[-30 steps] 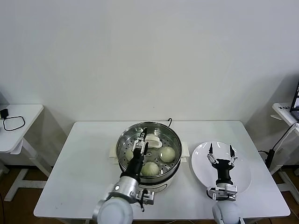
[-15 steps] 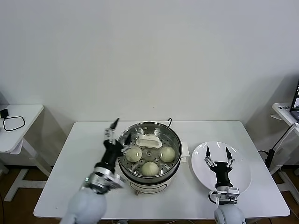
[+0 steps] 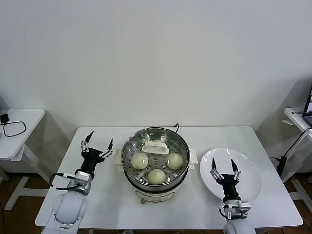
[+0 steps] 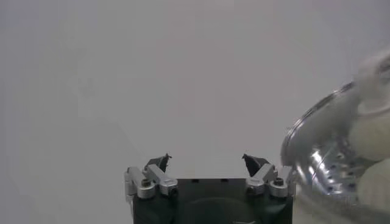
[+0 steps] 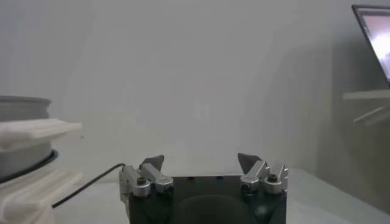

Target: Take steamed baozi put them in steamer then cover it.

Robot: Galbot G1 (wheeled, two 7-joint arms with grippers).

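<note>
Left of the steamer (image 3: pixel 155 158), left end effector (image 3: pixel 97 142) now withdrawn, fingers apart, empty.

Steamer (image 4: pixel 332 161): cut off at 3 o'clock edge in left wrist view, blurred. Fourth baozi (image 3: pixel 155 147) at 12 o'clock in pot, mostly hidden under cover handle (image 3: pixel 155 146). Glass of cover too faint to tell.

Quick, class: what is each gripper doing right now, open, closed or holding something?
Left gripper: open, empty, beside the shiny round stainless-steel steamer.
Right gripper: open, empty, above the flat white plate.
</note>
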